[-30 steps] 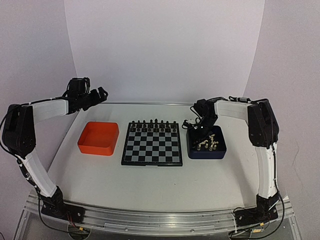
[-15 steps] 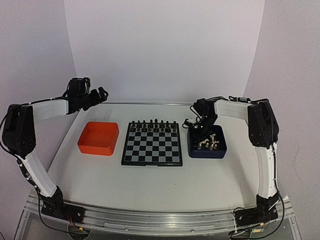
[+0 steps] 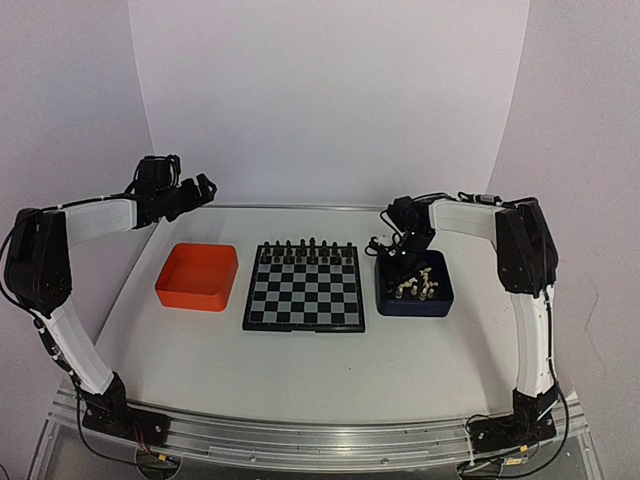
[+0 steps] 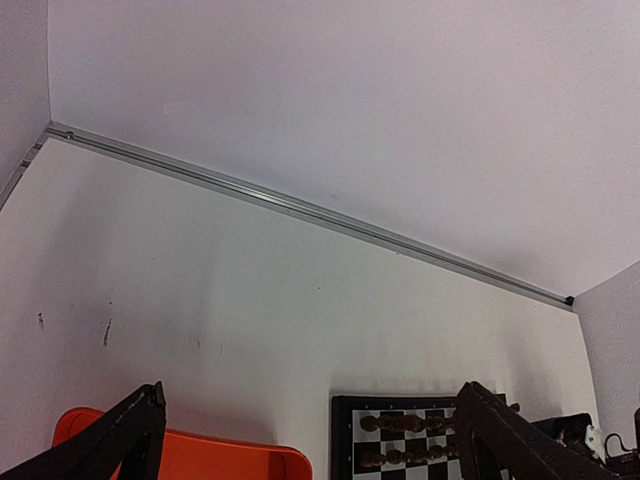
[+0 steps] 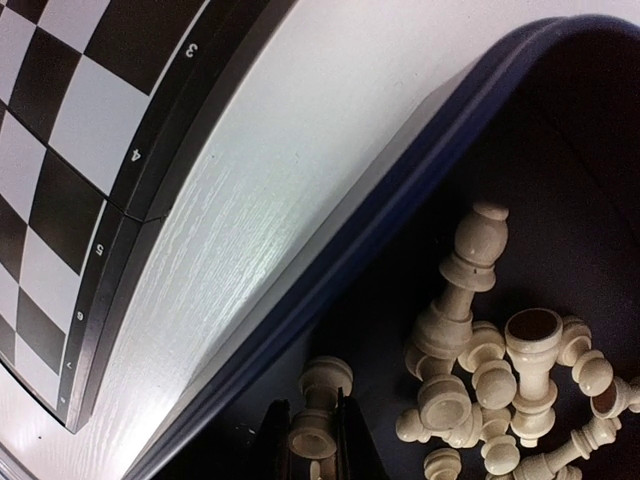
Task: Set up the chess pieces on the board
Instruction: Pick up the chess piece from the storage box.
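The board (image 3: 304, 288) lies mid-table, with black chessmen (image 3: 306, 250) filling its two far rows. Several cream-white chess pieces (image 3: 420, 286) lie heaped in the dark blue tray (image 3: 440, 302) to its right. My right gripper (image 3: 403, 262) hangs over that tray's far-left part. In the right wrist view it (image 5: 311, 406) is shut on one small cream piece (image 5: 326, 378), beside the heap (image 5: 500, 380) and inside the tray's rim (image 5: 400, 180). The board's edge (image 5: 60, 130) shows beyond the rim. My left gripper (image 3: 200, 190) is raised at the back left, open (image 4: 310, 392) and empty.
An orange tray (image 3: 197, 277) stands left of the board; its rim (image 4: 200, 462) and the board's far rows (image 4: 400, 440) show low in the left wrist view. The white back wall meets the table along a metal strip (image 4: 300, 205).
The right gripper has shifted slightly toward the far side of the blue tray, still shut on the cream piece. The left arm has not moved.
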Controlling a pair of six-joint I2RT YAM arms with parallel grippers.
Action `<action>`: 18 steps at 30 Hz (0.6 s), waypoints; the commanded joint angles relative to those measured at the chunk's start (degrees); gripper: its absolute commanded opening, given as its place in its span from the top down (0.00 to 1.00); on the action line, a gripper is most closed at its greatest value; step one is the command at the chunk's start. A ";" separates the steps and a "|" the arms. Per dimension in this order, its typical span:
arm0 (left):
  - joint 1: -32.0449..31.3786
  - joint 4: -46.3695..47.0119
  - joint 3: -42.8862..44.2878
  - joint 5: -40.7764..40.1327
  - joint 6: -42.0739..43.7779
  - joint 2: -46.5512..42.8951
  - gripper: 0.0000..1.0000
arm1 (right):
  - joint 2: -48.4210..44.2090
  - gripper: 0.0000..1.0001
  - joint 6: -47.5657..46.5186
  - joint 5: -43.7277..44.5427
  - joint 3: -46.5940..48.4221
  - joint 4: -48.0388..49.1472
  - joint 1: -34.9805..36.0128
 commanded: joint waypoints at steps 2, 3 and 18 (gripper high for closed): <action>0.10 0.68 1.10 0.28 -0.28 -0.64 0.00 | -4.15 1.00 0.43 0.10 1.74 0.93 0.20; 0.10 0.72 1.04 0.28 -0.31 -0.69 0.00 | -4.11 1.00 0.45 0.21 1.76 0.99 0.22; 0.06 0.76 0.81 0.64 -0.61 -1.02 0.00 | -6.96 1.00 0.80 1.56 0.30 1.09 0.23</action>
